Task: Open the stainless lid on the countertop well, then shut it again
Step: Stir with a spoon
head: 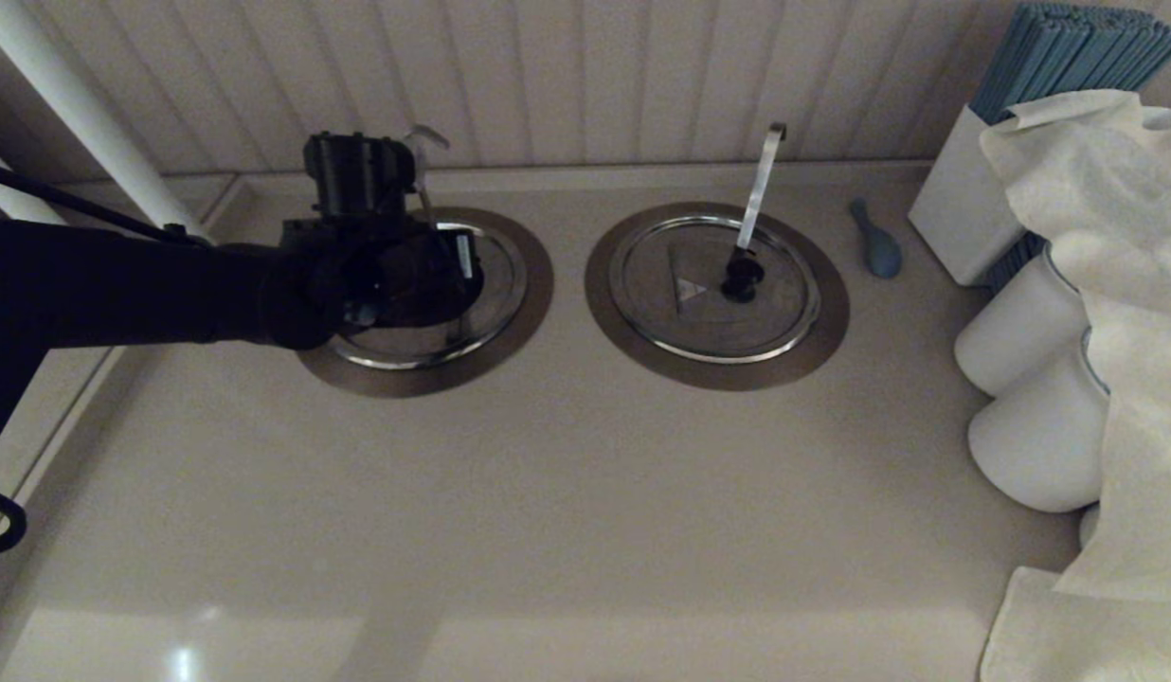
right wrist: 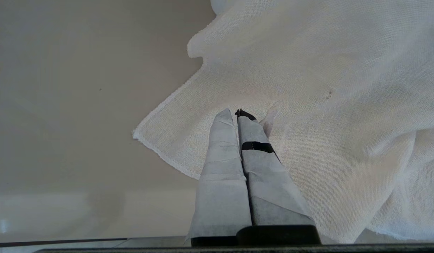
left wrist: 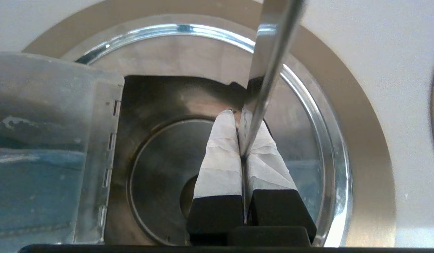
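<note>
The stainless lid (head: pixel 498 284) lies in the left countertop well, ringed by a brushed-steel collar (head: pixel 540 270). In the left wrist view its folding flap (left wrist: pixel 48 140) stands raised. This uncovers the dark well (left wrist: pixel 157 165) with a round vessel inside. The thin grey hooked rod (head: pixel 423 142) rises at the back of the well. My left gripper (head: pixel 458 260) hovers over the lid. Its fingers are shut, and the rod (left wrist: pixel 269 70) runs down into the seam between them (left wrist: pixel 238 114). The black knob is hidden. My right gripper (right wrist: pixel 237 112) is shut on nothing, above a white cloth (right wrist: pixel 308 88).
The twin lid (head: pixel 713 289) with a pale strip handle (head: pixel 761 180) sits closed to the right. A blue spoon-like object (head: pixel 874 242) lies beyond it. White jars (head: pixel 1021 332), a draped white cloth (head: pixel 1097 218) and a box of blue sticks (head: pixel 1069 47) line the right side.
</note>
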`<state>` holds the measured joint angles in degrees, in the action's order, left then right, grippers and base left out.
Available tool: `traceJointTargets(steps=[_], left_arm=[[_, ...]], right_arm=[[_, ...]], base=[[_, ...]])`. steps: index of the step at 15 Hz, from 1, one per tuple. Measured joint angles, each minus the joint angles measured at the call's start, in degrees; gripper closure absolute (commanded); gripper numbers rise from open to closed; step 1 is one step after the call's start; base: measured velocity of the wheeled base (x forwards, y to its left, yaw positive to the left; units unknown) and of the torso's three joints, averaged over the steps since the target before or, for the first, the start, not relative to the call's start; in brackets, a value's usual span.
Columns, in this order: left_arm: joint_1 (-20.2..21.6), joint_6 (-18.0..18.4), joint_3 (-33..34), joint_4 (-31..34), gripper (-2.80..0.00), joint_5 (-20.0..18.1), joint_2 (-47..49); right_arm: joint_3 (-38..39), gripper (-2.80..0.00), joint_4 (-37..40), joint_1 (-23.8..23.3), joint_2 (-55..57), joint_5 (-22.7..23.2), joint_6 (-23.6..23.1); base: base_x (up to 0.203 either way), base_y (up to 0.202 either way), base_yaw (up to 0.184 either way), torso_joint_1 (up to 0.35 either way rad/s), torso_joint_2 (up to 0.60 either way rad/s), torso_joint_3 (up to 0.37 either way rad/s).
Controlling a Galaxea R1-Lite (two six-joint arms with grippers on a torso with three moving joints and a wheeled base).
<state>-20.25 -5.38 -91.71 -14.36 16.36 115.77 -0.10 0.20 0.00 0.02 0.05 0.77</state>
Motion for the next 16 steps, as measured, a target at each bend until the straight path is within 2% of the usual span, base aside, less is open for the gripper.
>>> traceJointTargets(steps=[6, 7, 16], left_arm=[[0.02, -0.21, -1.04, 0.11, 0.0, 0.46, 0.96], [0.02, -0.22, -1.07, 0.09, -2.8, 1.11, 1.04], [0.05, -0.21, -1.18, 0.3, -2.8, 1.46, 1.4]], right_arm=[[0.0, 0.0, -0.02, 0.0, 0.0, 0.02, 0.0], [0.0, 0.0, -0.02, 0.0, 0.0, 0.02, 0.0], [0.0, 0.0, -0.02, 0.0, 0.0, 0.02, 0.0]], base=[[0.0, 0.0, 0.0, 0.0, 0.0, 0.0], [0.0, 0.0, 0.0, 0.0, 0.0, 0.0], [0.0, 0.0, 0.0, 0.0, 0.0, 0.0]])
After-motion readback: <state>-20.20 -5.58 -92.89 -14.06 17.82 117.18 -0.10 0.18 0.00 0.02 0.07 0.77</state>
